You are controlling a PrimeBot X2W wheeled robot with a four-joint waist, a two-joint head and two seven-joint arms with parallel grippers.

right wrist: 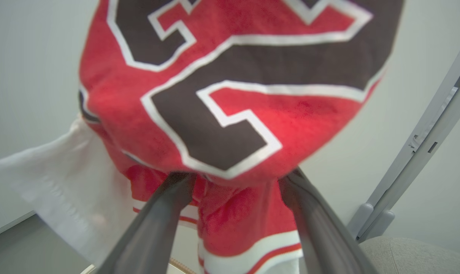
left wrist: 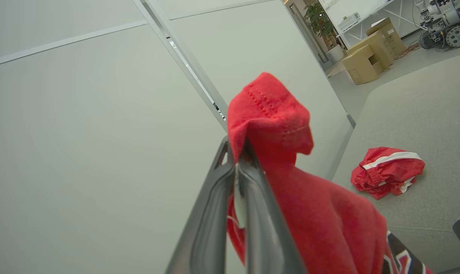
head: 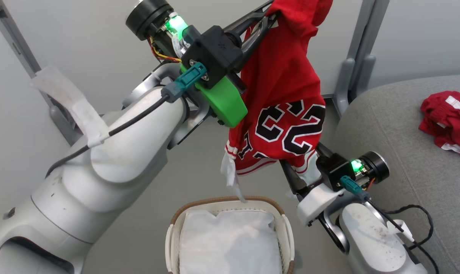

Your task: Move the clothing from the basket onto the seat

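A red jersey (head: 283,87) with a dark white-edged number print hangs from my raised left gripper (head: 270,17), which is shut on its top fold (left wrist: 268,114). Its white-striped hem and white tag dangle just above the basket (head: 222,200). My right gripper (head: 291,177) is at the jersey's lower edge, open. In the right wrist view its fingers (right wrist: 165,213) spread wide with the hem (right wrist: 237,220) hanging between them and their tips hidden under the print. A second piece of red clothing (head: 448,121) lies crumpled on the grey seat (head: 397,125) to the right.
A plain white cloth (head: 230,239) lines the basket. Pale partition walls with grey posts (head: 353,57) stand behind. A black cable (head: 416,213) loops over the seat edge by my right forearm. Cardboard boxes (left wrist: 370,53) stand far beyond the seat.
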